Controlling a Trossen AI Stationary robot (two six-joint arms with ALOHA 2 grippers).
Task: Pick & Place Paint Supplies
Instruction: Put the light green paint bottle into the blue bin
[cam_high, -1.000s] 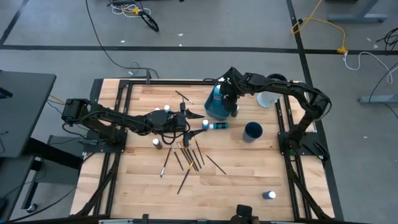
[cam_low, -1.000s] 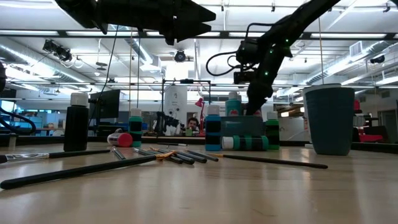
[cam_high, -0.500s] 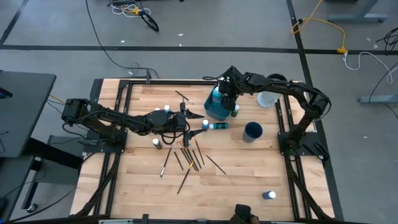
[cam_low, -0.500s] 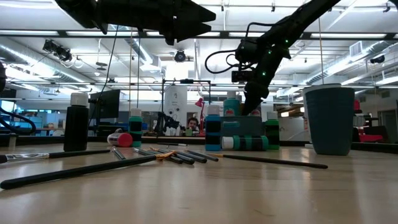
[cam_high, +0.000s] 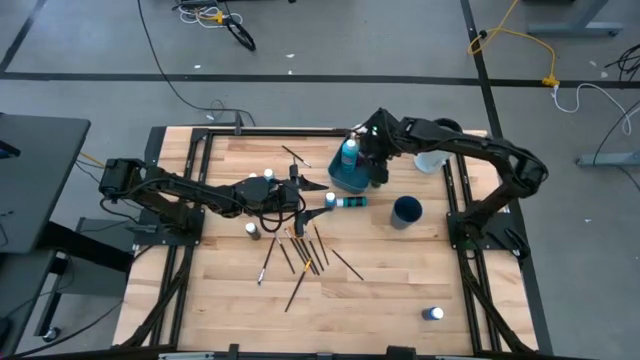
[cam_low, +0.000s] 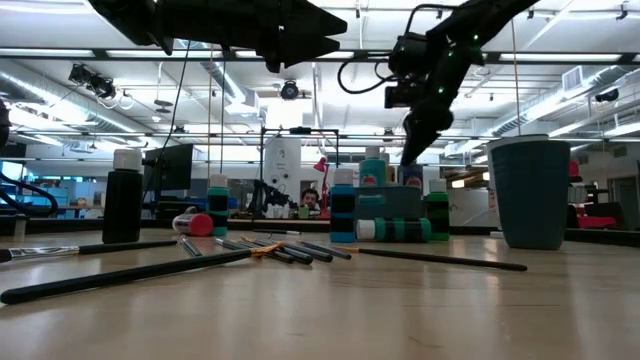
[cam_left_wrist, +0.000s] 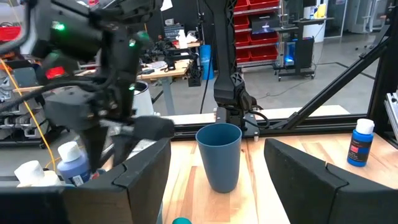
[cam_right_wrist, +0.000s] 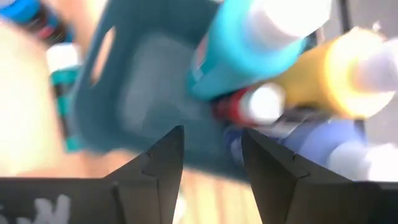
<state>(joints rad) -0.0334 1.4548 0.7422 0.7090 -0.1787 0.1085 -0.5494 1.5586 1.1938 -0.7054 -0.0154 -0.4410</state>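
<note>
From above, the right gripper (cam_high: 374, 160) is hovering over the teal basket (cam_high: 345, 177), hiding part of its bottles; the left gripper (cam_high: 322, 195) is waiting beside the basket, above the scattered brushes (cam_high: 300, 255). At table height, the right gripper (cam_low: 415, 135) is hanging above the basket (cam_low: 392, 205). Through the right wrist, blurred bottles (cam_right_wrist: 261, 37) are lying inside the basket beyond parted, empty fingers (cam_right_wrist: 165, 162). Through the left wrist, its fingers (cam_left_wrist: 146, 171) are standing wide, empty.
</note>
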